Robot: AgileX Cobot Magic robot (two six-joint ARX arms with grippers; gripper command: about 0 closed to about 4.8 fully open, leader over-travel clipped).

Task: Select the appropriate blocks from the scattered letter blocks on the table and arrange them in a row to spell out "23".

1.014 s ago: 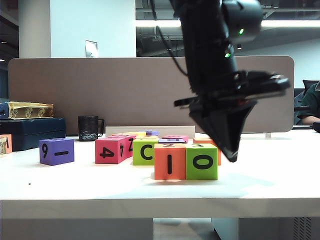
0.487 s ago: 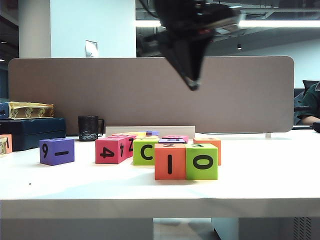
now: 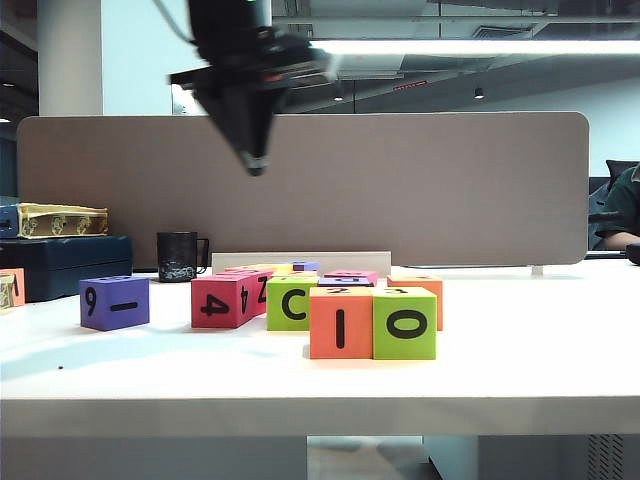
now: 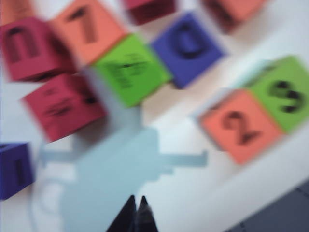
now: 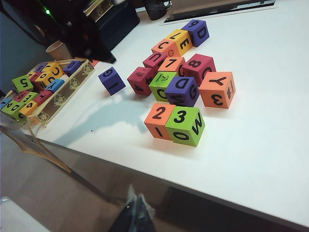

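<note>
White laminate forms the counter in the exterior view, and near its front edge we see an orange foam cube showing "I" touching a lime-green foam cube showing "O", side by side in a row. Just behind them sit a lime-green cube with "C", a pink cube with "4" and, further left and apart, a purple cube. A black mug stands at the back. Our left gripper hangs high above the left part of the counter, well clear of every cube, jaws pressed together and pointing down.

From the left wrist view, blurred, the left gripper shows its tips touching each other with nothing between them; below lie the orange cube with "2" on top and the green one beside it.

From the right wrist view, the pair reads "2" and "3" on top, touching, in front of the scattered cluster. Our right gripper sits off the counter's edge, jaws closed on nothing.
</note>
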